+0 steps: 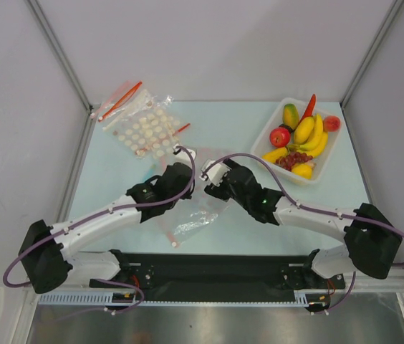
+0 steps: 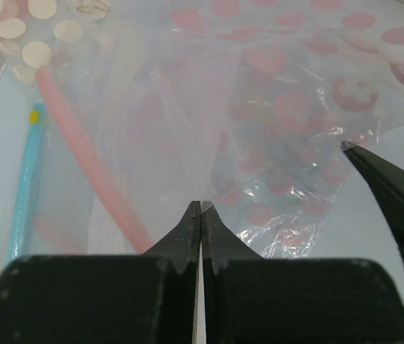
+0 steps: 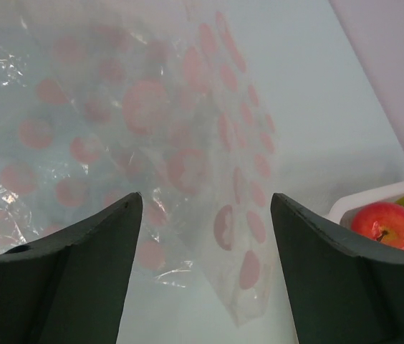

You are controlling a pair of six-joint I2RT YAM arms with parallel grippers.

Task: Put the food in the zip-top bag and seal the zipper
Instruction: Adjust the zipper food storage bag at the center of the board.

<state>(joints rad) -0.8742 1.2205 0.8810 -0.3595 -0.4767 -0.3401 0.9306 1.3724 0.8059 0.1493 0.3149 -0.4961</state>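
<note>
Opening step: left tool (image 2: 200, 208) clamps the crinkly clear zip-top bag (image 1: 193, 221) midway on the counter (image 1: 231, 129). The right tool (image 3: 205, 201) gapes (empty), likely needing the bag's other lip. Glossy toy food (image 1: 304, 130) sits far right.

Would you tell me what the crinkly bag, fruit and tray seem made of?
The crinkly bag looks like thin clear plastic film: creases, glints. The fruit seems moulded plastic, glossy highlights. The tray is probably smooth white plastic.

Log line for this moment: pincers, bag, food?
left pincer: shut on zip-top bag | right pincer: open, over pink-dotted bag | food: in white tray
</note>
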